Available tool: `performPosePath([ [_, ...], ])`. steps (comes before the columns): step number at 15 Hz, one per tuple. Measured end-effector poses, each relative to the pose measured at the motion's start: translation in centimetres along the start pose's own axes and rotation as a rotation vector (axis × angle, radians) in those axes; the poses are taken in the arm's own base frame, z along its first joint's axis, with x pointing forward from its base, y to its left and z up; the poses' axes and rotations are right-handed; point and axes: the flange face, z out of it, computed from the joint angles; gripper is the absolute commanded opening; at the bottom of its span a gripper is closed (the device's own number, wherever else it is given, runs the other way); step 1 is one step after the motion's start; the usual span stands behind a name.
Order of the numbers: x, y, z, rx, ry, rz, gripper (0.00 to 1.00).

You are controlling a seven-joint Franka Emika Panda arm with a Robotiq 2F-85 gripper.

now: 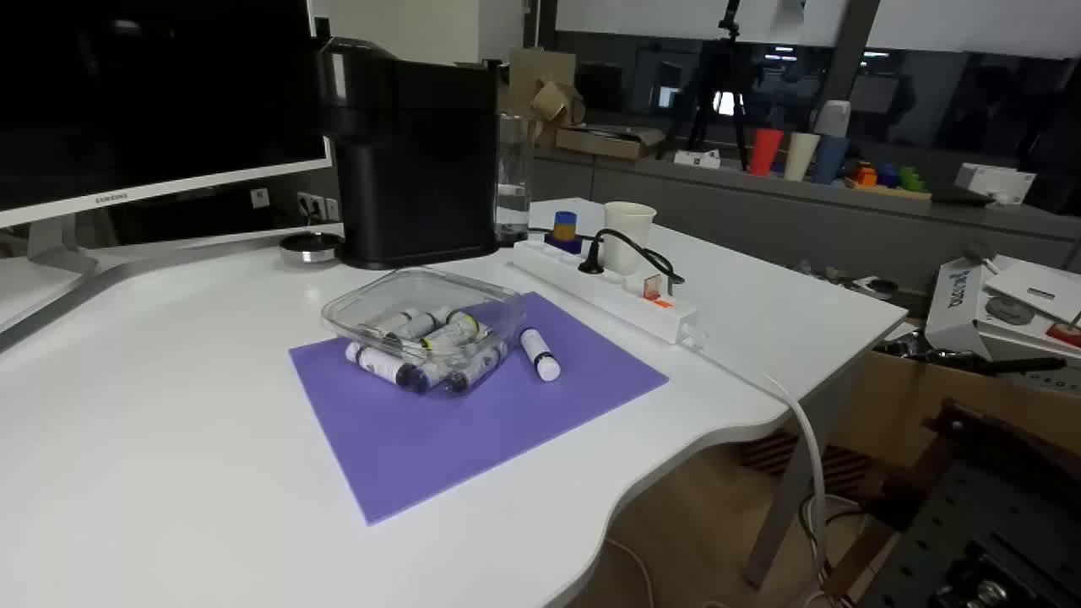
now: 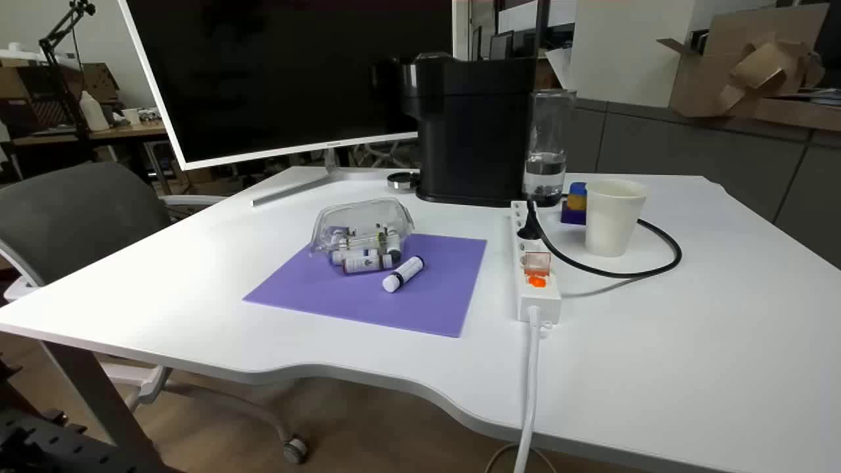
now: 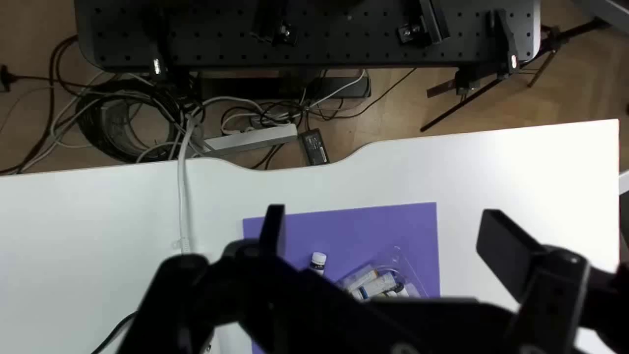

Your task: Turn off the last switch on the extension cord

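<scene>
The extension cord (image 1: 591,287) lay on the table (image 2: 709,309), beside the purple sheet (image 1: 507,422) and apart from it, with its white cable (image 2: 529,387) running off the edge. At the cable end sat a small orange switch (image 2: 537,282), which I took for the last one. A reddish see-through flap (image 2: 537,263) stood raised on its plug side. Which way the switch leaned I could not tell.

My gripper (image 3: 381,233) had its jaws parted wide with nothing between them, and in the wrist view it hid most of the strip. Neither exterior view showed it, so I judged the step in hand to be the approach. To my mind the good way was to bring the jaws together into one blunt tip, line up over the switch and come down from the cable side, clear of the flap. A strip that narrow would likely skid under a sideways shove, so the press wanted to be straight and light.

Farther along stood the black plug (image 1: 591,260), its lead looping past the paper cup (image 2: 614,220); a careless sweep there could disturb both. On the sheet, a white-capped marker (image 2: 403,274) and clear tub (image 2: 355,217) needed no attention.
</scene>
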Motion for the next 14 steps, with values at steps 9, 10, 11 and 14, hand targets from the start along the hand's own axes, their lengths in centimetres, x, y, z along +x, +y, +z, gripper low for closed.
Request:
performPosePath([
  [9,0.01,0.00,0.00,0.000,0.001,0.000,1.00],
  [10,0.01,0.00,0.00,0.000,0.001,0.000,1.00],
  [11,0.01,0.00,0.00,0.000,0.001,0.000,1.00],
  [14,0.83,0.64,-0.63,-0.039,0.089,0.017,1.00],
])
